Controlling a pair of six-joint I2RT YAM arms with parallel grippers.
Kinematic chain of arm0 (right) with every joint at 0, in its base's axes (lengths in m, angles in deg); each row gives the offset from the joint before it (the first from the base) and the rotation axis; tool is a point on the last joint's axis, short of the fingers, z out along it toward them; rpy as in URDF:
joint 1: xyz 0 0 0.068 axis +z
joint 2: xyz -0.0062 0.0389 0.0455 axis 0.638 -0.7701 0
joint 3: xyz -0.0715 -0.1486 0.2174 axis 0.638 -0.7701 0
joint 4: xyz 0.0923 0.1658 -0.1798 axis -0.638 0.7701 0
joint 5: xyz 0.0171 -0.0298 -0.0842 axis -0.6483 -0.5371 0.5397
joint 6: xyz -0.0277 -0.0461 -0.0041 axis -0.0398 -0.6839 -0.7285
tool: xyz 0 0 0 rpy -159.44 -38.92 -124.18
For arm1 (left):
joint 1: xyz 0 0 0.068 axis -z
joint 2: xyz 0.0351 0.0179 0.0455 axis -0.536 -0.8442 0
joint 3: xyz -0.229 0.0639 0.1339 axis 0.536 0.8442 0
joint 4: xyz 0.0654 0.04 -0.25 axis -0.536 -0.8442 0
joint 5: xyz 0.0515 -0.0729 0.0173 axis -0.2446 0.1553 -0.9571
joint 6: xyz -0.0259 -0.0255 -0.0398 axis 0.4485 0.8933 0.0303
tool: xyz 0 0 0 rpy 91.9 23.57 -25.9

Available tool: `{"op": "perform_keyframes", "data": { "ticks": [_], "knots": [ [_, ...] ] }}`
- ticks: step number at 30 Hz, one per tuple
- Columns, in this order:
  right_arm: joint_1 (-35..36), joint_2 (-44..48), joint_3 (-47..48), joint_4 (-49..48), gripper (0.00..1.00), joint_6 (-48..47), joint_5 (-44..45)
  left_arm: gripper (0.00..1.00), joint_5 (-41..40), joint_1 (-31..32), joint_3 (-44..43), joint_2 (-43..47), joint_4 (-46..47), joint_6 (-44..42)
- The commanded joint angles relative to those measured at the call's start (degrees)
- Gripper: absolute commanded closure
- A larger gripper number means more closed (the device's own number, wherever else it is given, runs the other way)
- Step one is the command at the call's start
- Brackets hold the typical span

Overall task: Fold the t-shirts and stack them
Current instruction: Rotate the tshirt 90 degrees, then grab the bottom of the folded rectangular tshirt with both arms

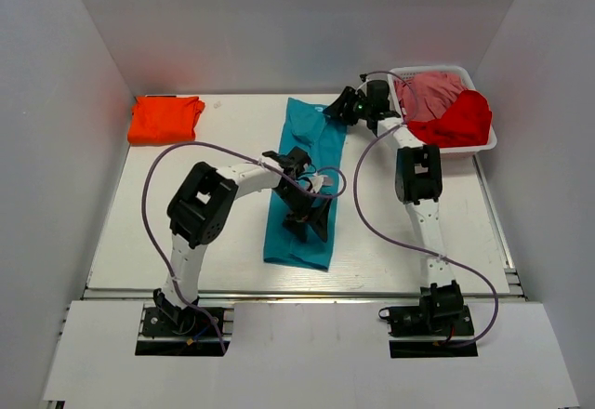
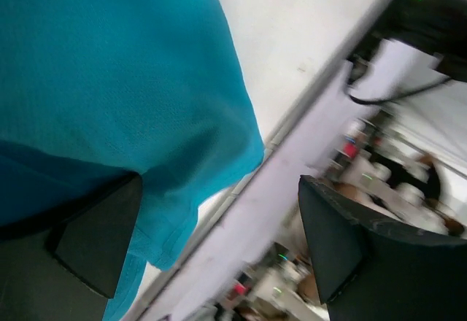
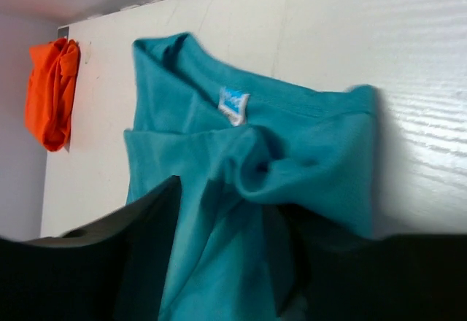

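A white table (image 1: pixel 149 223) of grooved planks fills the floor of a plain white-walled enclosure (image 1: pixel 279 19). A white plastic basket (image 1: pixel 437 68) sits at the table's far right corner. A metal rail (image 1: pixel 297 293) runs along the near edge.

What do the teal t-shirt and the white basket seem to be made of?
The teal t-shirt: soft knit cloth, matte, probably cotton; it creases and shows a stitched collar. The white basket: likely hard plastic, smooth; its thin rim keeps a straight shape.
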Motion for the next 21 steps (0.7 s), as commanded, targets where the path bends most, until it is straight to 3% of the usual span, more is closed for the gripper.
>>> {"op": "perform_keyframes", "data": {
  "ticks": [1, 3, 4, 6, 14, 18, 19, 21],
  "knots": [
    [0.2, 5.4, -0.5, 0.2, 0.43, -6.0, -2.3, 0.01, -17.3, 0.9, -2.5, 5.4, -1.4, -4.8],
    [0.5, 10.2, -1.4, 0.6, 0.34, -10.9, -3.8, 0.01, -21.6, 0.9, -3.9, 9.9, -2.7, -4.8],
    [0.6, 11.6, -3.2, 0.5, 0.1, -11.6, -3.8, 0.01, -23.3, 0.9, -4.4, 11.2, -4.4, -4.8],
    [0.9, 16.5, -4.3, 0.6, 0.1, -15.5, -4.4, 0.01, -28.5, 0.9, -4.4, 14.4, -4.9, -3.5],
    [5.3, 32.4, -11.9, 14.4, 0.1, -31.9, 4.1, 0.01, -34.7, -0.2, 5.0, 31.6, -1.7, 5.3],
    [9.4, 44.8, -29.6, 17.4, 0.1, -38.4, 12.2, 0.01, -50.0, -1.3, 14.1, 42.8, -1.8, 13.4],
    [10.0, 48.7, -37.9, 17.4, 0.1, -38.5, 15.6, 0.01, -53.5, -1.3, 16.5, 43.8, -3.3, 15.2],
    [12.4, 53.9, -43.6, 17.8, 0.1, -38.5, 17.9, 0.01, -59.5, -4.0, 19.8, 45.3, -3.8, 19.2]
  ]
}}
